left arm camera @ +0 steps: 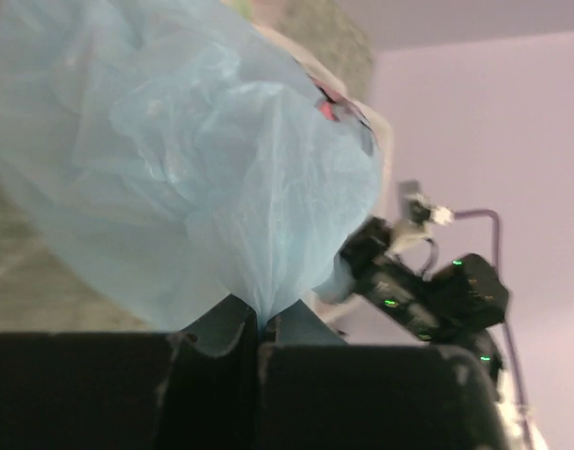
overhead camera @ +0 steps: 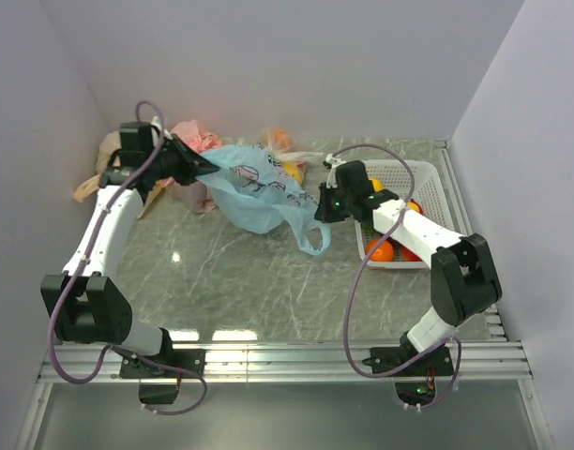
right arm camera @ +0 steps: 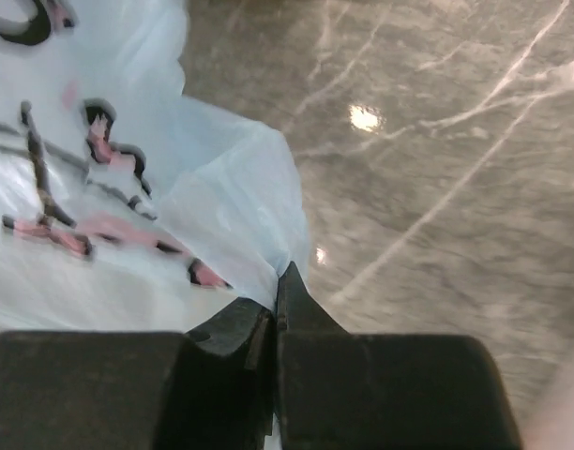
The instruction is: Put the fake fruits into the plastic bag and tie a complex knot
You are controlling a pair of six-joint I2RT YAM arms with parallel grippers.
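Two grips: left gripper (left arm camera: 259, 323) and right gripper (right arm camera: 276, 307) each have their jaws pressed together on a thin fold of the plastic bag (overhead camera: 254, 187), one on each side.
Bag position: strung between the two grippers over the far-middle of the table (overhead camera: 231, 281), left end higher. Can't tell whether the belly touches the table.
Risk 1: film slips out of a pinch. Each grip holds only a sliver of slick plastic, so any outward pull could strip it free and drop that side.
Risk 2: tearing. The film is thin and taut at the pinch points, and a hard tug apart would likely rip it.
Risk 3: mouth closed. Both arms are busy holding, and if the grips are on the body and not the rim, the opening won't face the fruit.
Risk 4: loose handle loop (overhead camera: 312, 240) dangles under the right gripper and could snag on the fingers or the basket (overhead camera: 428, 169) rim.
Fruits: fake fruits (overhead camera: 382, 249) sit in the white basket, right of the bag. Orange ones are clear, there's a yellow bit further back, and none are seen in the bag.
Bag look: light blue, crinkly and semi-sheer, with dark-outlined pinkish cartoon prints. Folds gather to a point at each pinch.
Bag fill: looks limp and mostly empty, contents not visible.
Knot: none visible, handles untied.
Clutter: pink bag (overhead camera: 188, 134) behind the left gripper, near but apart from the blue one.
Progress guess: early, with loading not done.
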